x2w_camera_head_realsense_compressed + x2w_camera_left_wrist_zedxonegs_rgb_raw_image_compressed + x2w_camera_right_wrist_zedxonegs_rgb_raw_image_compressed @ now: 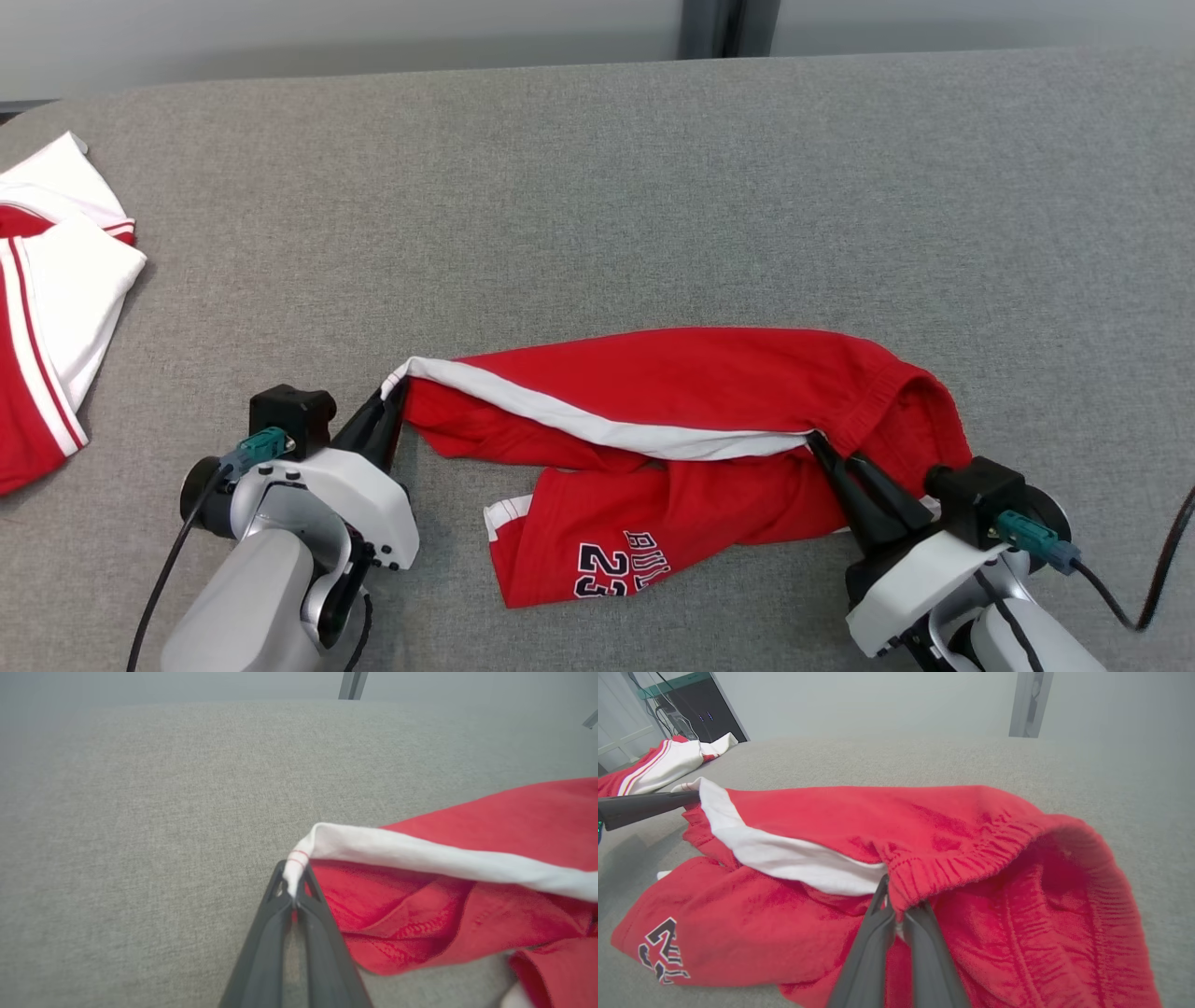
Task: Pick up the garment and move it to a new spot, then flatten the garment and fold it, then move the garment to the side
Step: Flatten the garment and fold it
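The garment is a pair of red shorts with a white side stripe and dark lettering, lying crumpled near the front of the grey table. My left gripper is shut on the white-striped leg hem at the garment's left end, and the left wrist view shows that hem pinched between the fingertips. My right gripper is shut on the elastic waistband at the garment's right side; the right wrist view shows the band clamped at the fingertips. The left fingers enter that view from the left.
Another red and white garment lies at the table's left edge, also in the right wrist view. Bare grey fabric stretches across the table behind the shorts. Dark equipment stands beyond the table's far left.
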